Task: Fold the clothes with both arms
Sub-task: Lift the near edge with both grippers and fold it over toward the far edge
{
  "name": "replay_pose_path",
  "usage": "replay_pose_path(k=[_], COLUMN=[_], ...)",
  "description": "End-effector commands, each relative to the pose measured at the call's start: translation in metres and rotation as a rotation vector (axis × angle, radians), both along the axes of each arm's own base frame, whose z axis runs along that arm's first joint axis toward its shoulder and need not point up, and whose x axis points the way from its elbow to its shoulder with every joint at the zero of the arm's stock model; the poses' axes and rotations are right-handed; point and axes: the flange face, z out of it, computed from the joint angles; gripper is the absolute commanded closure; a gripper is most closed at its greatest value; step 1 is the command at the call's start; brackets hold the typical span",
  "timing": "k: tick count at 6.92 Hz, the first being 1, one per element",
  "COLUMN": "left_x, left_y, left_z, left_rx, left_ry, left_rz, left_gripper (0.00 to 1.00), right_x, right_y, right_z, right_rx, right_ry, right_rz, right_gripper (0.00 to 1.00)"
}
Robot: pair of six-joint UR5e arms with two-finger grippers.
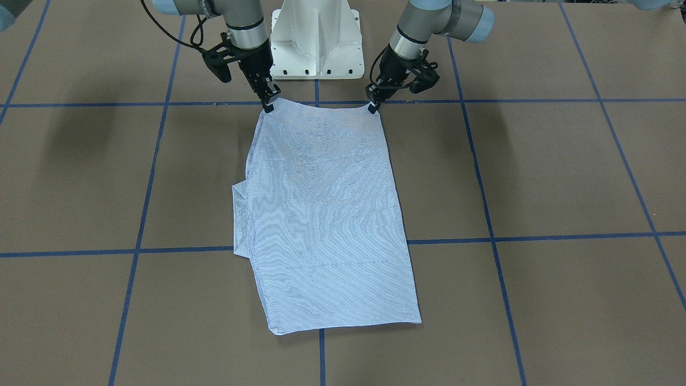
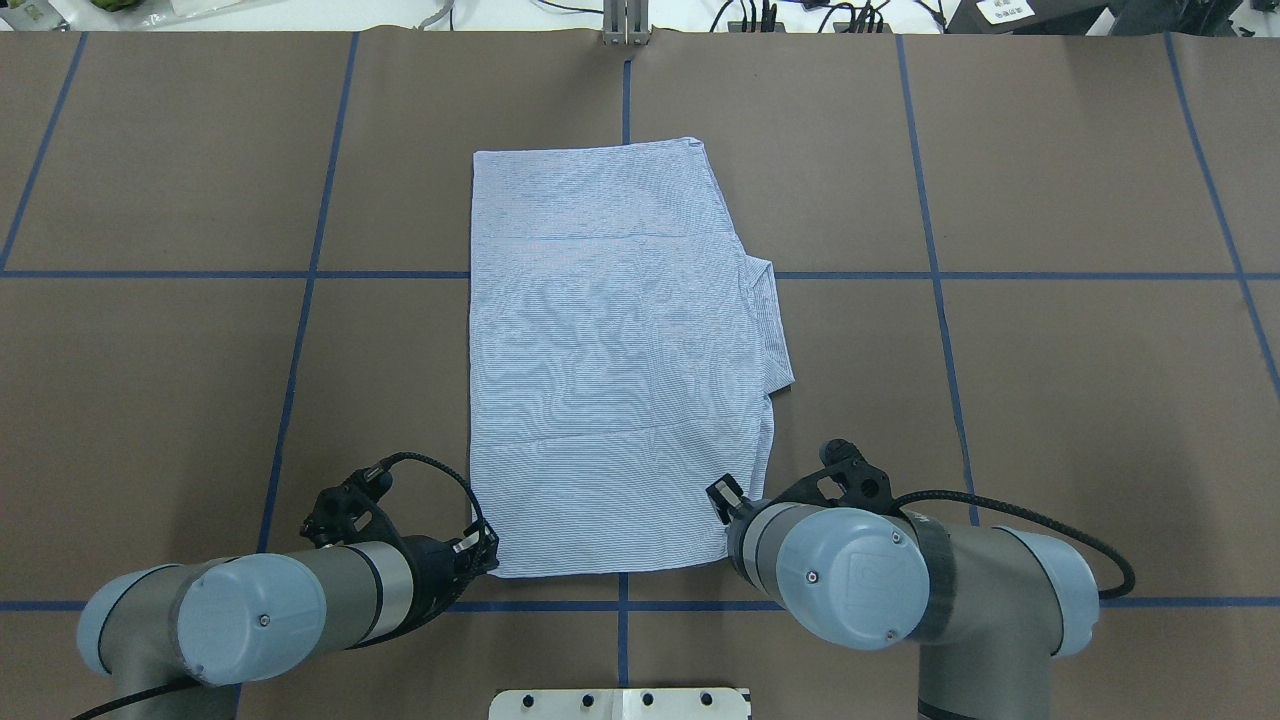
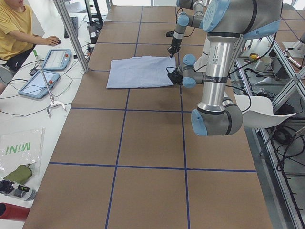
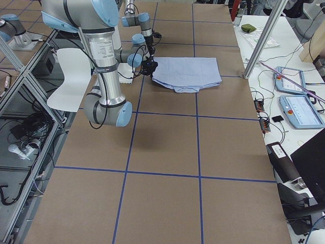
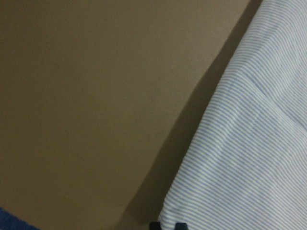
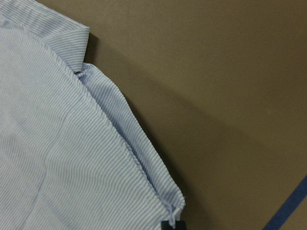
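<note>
I'm looking down at the table (image 2: pixel 150 420), which is wearing a brown covering, with blue tape lines (image 2: pixel 296 350) dividing it into large squares. The striped shirt (image 2: pixel 610 380) is lying flat on it, folded into a long rectangle, a small flap sticking out on the robot's right side. The white pedestal base (image 1: pixel 316 48) is sitting at the robot's edge

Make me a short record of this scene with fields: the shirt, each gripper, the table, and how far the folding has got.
shirt: folded into a long rectangle, lying on the table
flap: small folded part sticking out on the robot's right side
left gripper: shut on the near left corner
right gripper: shut on the near right corner
table: brown, with blue tape lines
stage: sides folded in, crosswise fold not yet made
</note>
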Motion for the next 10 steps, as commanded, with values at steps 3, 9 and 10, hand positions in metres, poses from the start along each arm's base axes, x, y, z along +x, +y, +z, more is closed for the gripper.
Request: replay_pose_path(k=[3, 9, 10], left_x=[-0.068, -0.166, -0.161], left_y=[0.013, -0.154, -0.191], left_z=[-0.054, -0.118, -0.124], left_rx=[0.007, 0.054, 0.068], left_ry=[0.132, 0.192, 0.161], left_rz=[0.005, -0.122, -0.165], left_gripper=[1.00, 1.00, 1.00], right_x=[0.054, 0.126, 0.115], right_y=[0.026, -0.156, -0.192], right_z=[-0.031, -0.087, -0.088], right_rx=[-0.042, -0.132, -0.132], right_ry=[-0.092, -0.210, -0.179], right_rz=[0.016, 0.265, 0.273], right_gripper=[1.00, 1.00, 1.00])
